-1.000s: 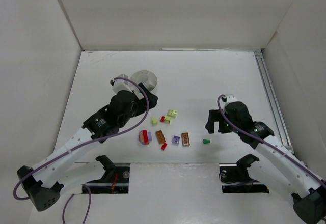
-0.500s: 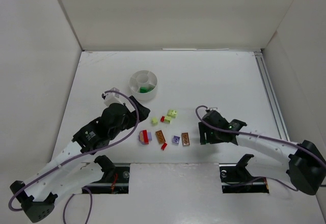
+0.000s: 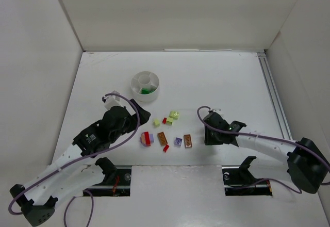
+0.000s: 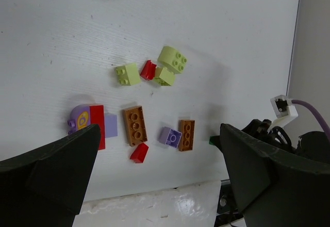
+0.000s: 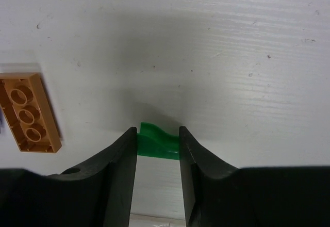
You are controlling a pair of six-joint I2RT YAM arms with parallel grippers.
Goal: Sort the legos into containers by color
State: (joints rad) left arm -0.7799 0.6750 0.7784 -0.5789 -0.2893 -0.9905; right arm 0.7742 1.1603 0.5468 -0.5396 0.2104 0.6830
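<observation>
Right claw (image 5: 158, 140): closed on green lego (image 5: 157, 144), smooth wedge, held on scuffed white tabletop (image 5: 232, 57) near studded brown plate (image 5: 28, 112).
Left claw (image 4: 160, 134): spread wide above loose legos (image 4: 135, 125).
Round divided tub (image 3: 147, 97): green piece (image 3: 147, 90) contained.

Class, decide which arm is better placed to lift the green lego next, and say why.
Right. Its end effector straddles the green lego, fingers against both sides. The left end effector is open, empty and farther away.

White tabletop (image 3: 216, 77), plain white walls (image 3: 170, 10)
</observation>
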